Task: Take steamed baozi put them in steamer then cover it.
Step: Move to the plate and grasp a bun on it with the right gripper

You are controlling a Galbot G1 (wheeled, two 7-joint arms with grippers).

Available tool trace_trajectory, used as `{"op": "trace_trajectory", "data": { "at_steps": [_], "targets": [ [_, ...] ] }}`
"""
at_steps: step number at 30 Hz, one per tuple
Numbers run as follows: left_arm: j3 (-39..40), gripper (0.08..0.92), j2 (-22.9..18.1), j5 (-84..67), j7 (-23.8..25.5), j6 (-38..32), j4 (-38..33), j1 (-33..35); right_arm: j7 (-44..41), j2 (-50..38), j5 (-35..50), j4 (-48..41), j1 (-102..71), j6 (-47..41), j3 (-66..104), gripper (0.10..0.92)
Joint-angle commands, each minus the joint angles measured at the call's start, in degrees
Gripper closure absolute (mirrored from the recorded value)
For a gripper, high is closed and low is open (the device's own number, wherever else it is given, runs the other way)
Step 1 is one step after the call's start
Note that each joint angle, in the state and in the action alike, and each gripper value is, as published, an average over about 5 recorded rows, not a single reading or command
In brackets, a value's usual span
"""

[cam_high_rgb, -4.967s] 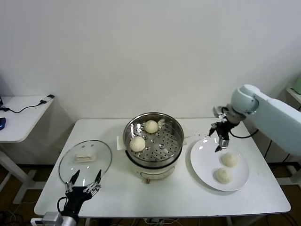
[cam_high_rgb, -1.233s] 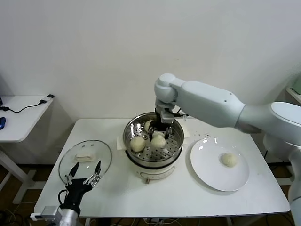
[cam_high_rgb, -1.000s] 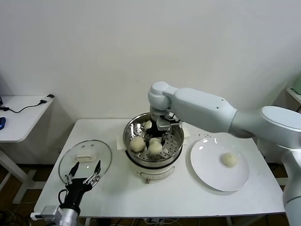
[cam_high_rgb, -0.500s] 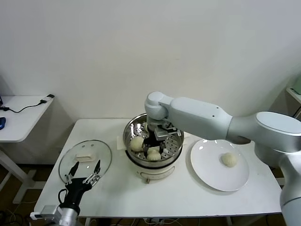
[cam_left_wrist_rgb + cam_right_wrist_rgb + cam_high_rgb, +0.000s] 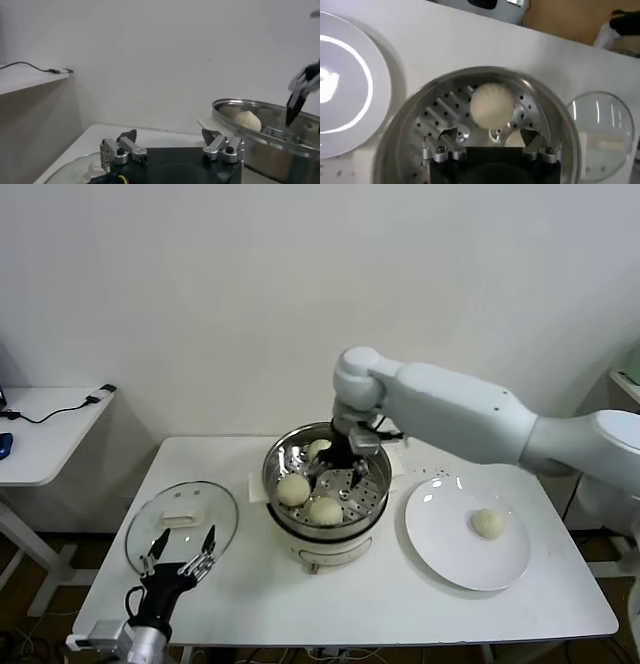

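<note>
The steel steamer [image 5: 268,475] stands mid-table on its white base. Three baozi lie on its perforated tray: one at the back [image 5: 319,449], one at the left [image 5: 293,489], one at the front [image 5: 326,511]. A fourth baozi [image 5: 488,523] lies on the white plate [image 5: 440,539]. My right gripper [image 5: 345,459] hangs open and empty over the tray's back right; its wrist view shows it [image 5: 490,142] above a baozi [image 5: 492,105]. The glass cover [image 5: 215,534] lies flat at the left. My left gripper [image 5: 180,552] is open near the cover's front edge.
A side table [image 5: 45,434] with cables stands at far left. The left wrist view shows the steamer's rim [image 5: 260,111] with a baozi [image 5: 246,120] and the right gripper's fingers [image 5: 296,100] beyond it. The plate [image 5: 345,100] and cover [image 5: 602,130] flank the steamer in the right wrist view.
My right gripper set a baozi down at the front of the tray, opened, and rose toward the back right. The plate went from two baozi to one. The left arm barely moved.
</note>
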Motion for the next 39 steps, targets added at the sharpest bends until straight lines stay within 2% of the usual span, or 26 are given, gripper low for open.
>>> {"op": "trace_trajectory", "data": {
  "at_steps": [1, 7, 17, 26, 39],
  "targets": [
    [1.16, 0.177, 0.32, 0.20, 0.28, 0.71, -0.57, -0.44, -6.00, -20.99, 10.58, -0.11, 3.50, -65.06, 7.37, 0.203],
    [1.48, 0.177, 0.54, 0.38, 0.58, 1.07, 0.14, -0.58, -5.91, -28.88, 4.96, -0.59, -3.50, -71.99, 14.46, 0.203],
    [1.52, 0.177, 0.56, 0.12, 1.20, 2.33, -0.47, -0.24, -5.82, -34.12, -2.92, -0.29, -23.51, -71.10, 29.74, 0.203],
    [1.00, 0.177, 0.51, 0.79, 1.10, 2.11, -0.67, 1.53, -2.55, -30.91, -9.67, -2.68, -36.75, -65.11, 39.75, 0.203],
    [1.03, 0.177, 0.47, 1.44, 0.86, 1.41, 0.58, 2.90, 2.35, -23.46, -17.25, -10.20, -43.41, -54.57, 43.66, 0.203]
  ]
}}
